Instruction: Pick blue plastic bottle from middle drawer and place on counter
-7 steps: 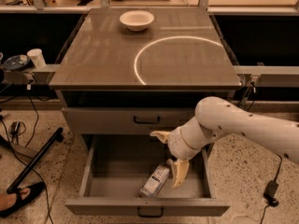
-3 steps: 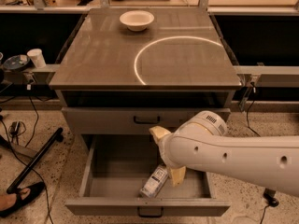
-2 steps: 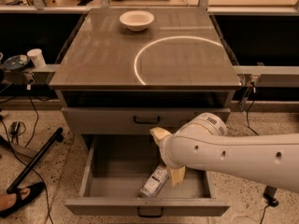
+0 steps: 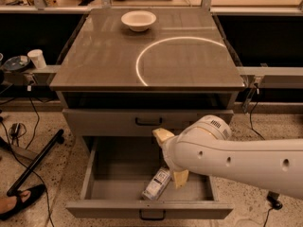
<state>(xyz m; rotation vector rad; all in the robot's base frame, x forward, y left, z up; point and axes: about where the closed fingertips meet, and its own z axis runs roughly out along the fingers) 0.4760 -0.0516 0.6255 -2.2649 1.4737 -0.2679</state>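
Near the front wall of the open middle drawer (image 4: 118,169), the blue plastic bottle (image 4: 156,184) lies on its side at a slant, just where it lay two seconds ago. What moved is my arm (image 4: 236,162), which has turned in place over the drawer. The gripper (image 4: 171,157) hangs over the bottle's top end, yellow fingers (image 4: 181,178) spread apart, clamping nothing. I judge the grasp not yet made. The counter (image 4: 104,56), with its white bowl (image 4: 138,20), lies above.
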